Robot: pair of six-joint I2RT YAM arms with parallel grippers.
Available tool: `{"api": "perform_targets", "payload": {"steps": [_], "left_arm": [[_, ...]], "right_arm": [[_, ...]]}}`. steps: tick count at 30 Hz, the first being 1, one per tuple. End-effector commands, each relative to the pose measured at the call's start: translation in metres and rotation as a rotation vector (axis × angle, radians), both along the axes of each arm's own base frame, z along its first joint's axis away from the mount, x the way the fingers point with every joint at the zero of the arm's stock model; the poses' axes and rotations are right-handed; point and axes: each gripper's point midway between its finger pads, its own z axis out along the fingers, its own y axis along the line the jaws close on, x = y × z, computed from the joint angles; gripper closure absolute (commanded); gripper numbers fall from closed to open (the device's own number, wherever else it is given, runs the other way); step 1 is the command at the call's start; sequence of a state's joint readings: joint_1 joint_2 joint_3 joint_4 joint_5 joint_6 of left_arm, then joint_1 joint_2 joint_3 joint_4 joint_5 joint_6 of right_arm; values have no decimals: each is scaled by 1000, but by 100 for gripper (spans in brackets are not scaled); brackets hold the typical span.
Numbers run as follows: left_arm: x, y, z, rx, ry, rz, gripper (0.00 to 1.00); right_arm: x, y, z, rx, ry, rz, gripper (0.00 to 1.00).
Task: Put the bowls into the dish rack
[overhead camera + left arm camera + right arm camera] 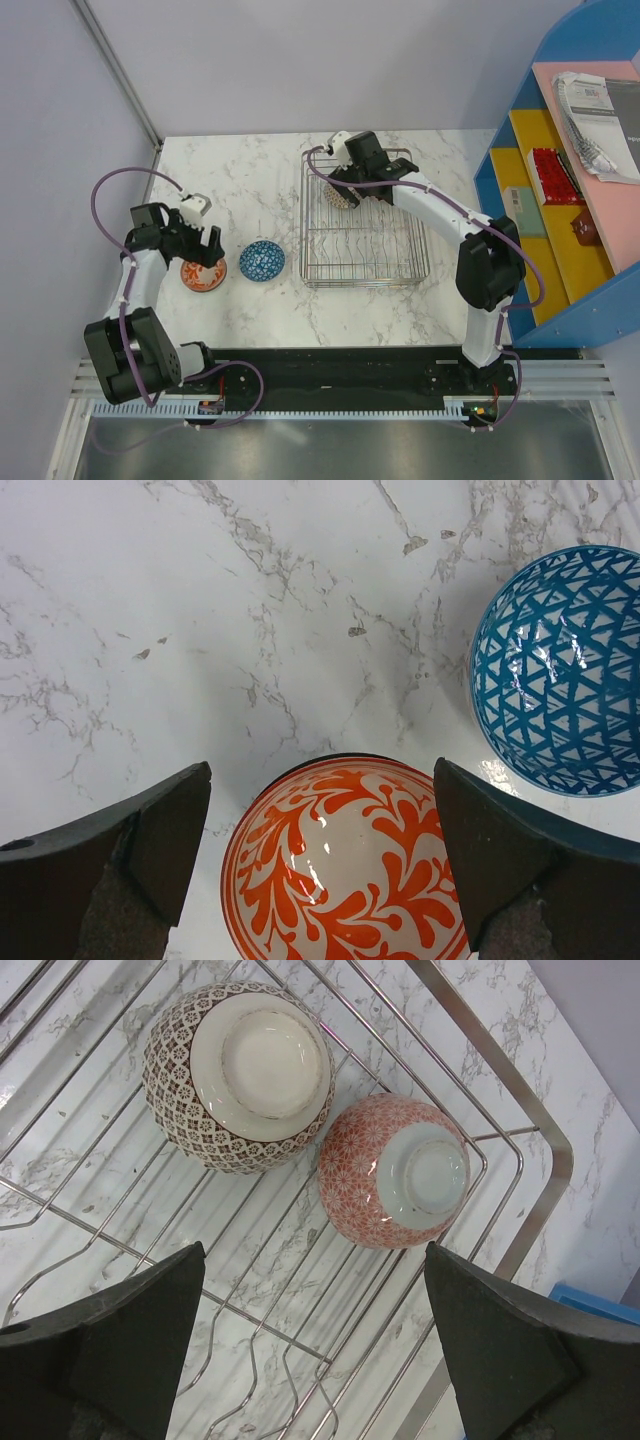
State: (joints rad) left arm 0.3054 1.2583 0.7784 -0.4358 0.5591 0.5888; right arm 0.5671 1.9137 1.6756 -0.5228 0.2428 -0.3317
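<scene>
Slippage is the chief risk: the left gripper (322,768), jaws wide apart, straddles the glossy orange-and-white leaf-patterned ceramic bowl (345,870) sitting upright on the smooth marble-look counter (200,600) — its curved glaze could squirt free into the blue triangle-latticed bowl (560,670) nearby. In the silver wire dish rack (520,1110), a dark lattice-patterned bowl (240,1075) and a red floral-patterned bowl (395,1170) rest base-up under the right gripper (315,1250), which is also spread open and empty.

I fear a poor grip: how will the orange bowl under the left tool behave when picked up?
The orange bowl looks glazed, with bright reflections, so it is probably slippery. It seems rigid ceramic, likely fragile if dropped on the marble table. Standing upright, it should not roll.
</scene>
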Motion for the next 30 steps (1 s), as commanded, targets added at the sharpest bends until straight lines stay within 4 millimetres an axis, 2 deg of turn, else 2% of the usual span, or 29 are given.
{"api": "perform_targets", "payload": {"steps": [1,3,11,17,21,27,30], "left_arm": [[3,3,14,36,-76,-1,1],[1,2,12,39,-77,-9,1],[-3,8,-18,70,-39,-2,1],[-3,10,-25,83,-34,5,1],[1,9,-14,76,-65,12,1],[19,11,29,65,-158,38,0],[21,14,42,69,-163,55,0]], "right_arm": [[0,0,24,58,-51,-10,2],[-1,-1,24,57,-51,-9,2],[-3,-2,23,61,-47,-7,2],[-3,-3,23,58,-48,-9,2],[-3,-2,23,59,-48,-7,2],[-4,-1,21,62,-41,-6,2],[-3,-1,22,63,-42,-5,2]]}}
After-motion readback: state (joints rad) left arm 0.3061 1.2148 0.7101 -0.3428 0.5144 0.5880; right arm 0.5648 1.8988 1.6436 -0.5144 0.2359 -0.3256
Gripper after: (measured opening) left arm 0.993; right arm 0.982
